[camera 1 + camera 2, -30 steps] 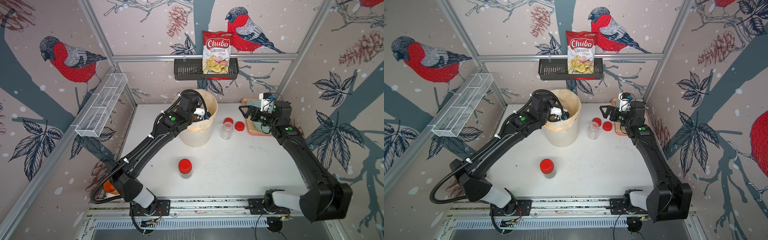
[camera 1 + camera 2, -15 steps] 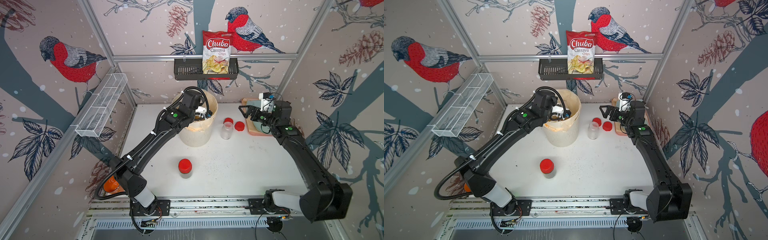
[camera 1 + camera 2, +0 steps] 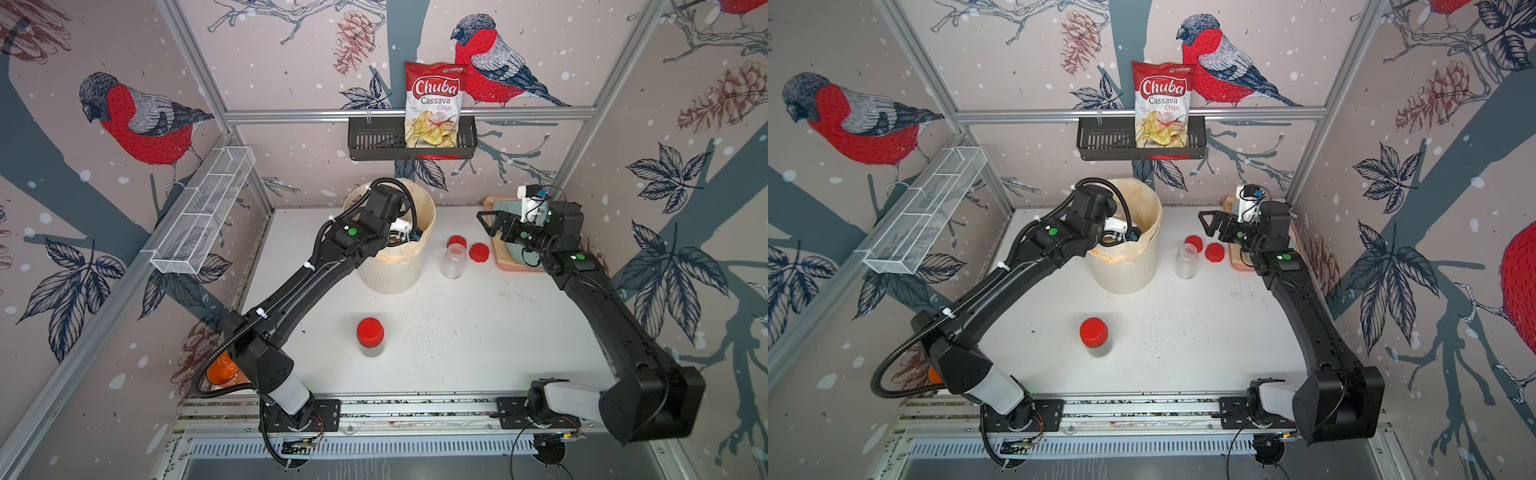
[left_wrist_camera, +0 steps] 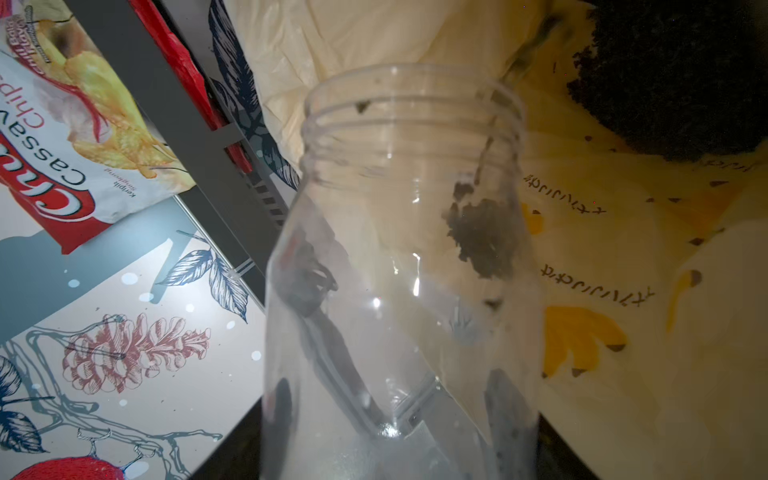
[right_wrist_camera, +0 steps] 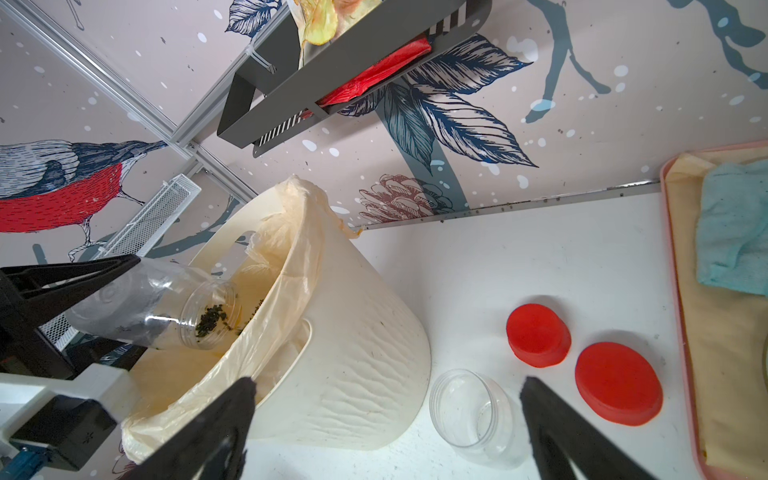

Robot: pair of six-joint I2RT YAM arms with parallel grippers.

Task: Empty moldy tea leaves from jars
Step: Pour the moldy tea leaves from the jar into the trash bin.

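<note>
My left gripper [image 4: 395,415] is shut on an open clear jar [image 4: 399,249] and holds it tilted, mouth down, over the white bin [image 3: 392,270]. A clump of dark tea leaves [image 4: 482,237] clings inside the jar near its mouth, and the right wrist view shows the same tea leaves [image 5: 212,322]. More dark leaves [image 4: 673,75] lie on the bag liner. A lidless jar [image 3: 453,259] with nothing in it stands right of the bin beside two red lids [image 3: 457,241] [image 3: 478,252]. A red-lidded jar [image 3: 370,336] stands front centre. My right gripper [image 3: 496,226] hovers open at the back right.
A pink tray [image 5: 706,374] with a blue cloth [image 5: 735,232] lies against the right wall under my right arm. A black wall basket [image 3: 374,141] holds a chips bag [image 3: 434,104]. A wire shelf [image 3: 203,212] hangs on the left wall.
My left arm has shifted a little at the bin, with the jar still tilted over it. The right arm has stayed where it was.
</note>
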